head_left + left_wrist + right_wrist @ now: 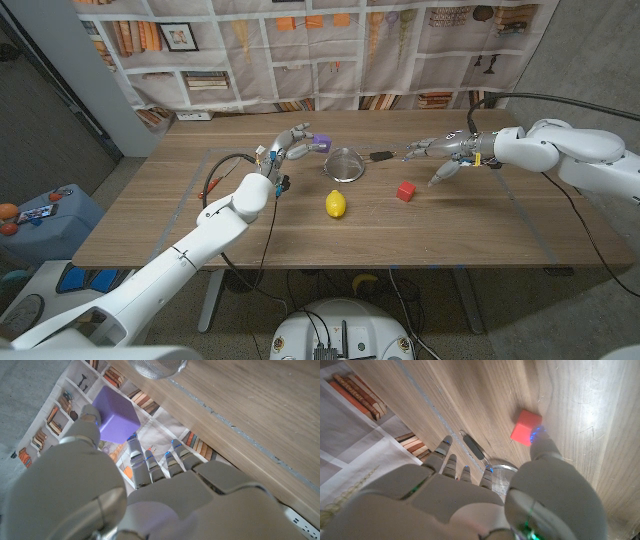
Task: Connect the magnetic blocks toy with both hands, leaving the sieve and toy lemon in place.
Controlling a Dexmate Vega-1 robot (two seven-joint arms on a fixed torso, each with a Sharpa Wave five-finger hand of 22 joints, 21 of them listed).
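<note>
Sieve (pixel 345 162) first: it sits on my wooden bench (pixel 150 215) a little beyond the middle, its black handle (pixel 381 156) pointing right, and I cannot tell from the head view whether anything lies in its mesh bowl. My left robot hand (pixel 291 145) is raised above the bench just left of the sieve, arm stretched forward from the near left corner, and it holds the purple block (pixel 321 142) pinched at its fingertips. My right arm reaches in from the far right, and my right robot hand (pixel 445 152) hovers with its fingers spread and holding nothing, the longer fingers pointing left towards the sieve handle and the thumb angled down towards the red block (pixel 405 191). That red block rests on the bench right of centre, nearer than the sieve and apart from it. The toy lemon (pixel 336 204) lies near the middle, on the near side of the sieve and left of the red block. My left wrist view shows the purple block (pixel 116 416) close up, one fingertip (pixel 90 415) pressed to its side, with the sieve's rim (pixel 155 367) at the picture's edge. My right wrist view shows my thumb tip (pixel 540 442) overlapping the red block (pixel 525 427), though the thumb is in the air and does not touch it.
</note>
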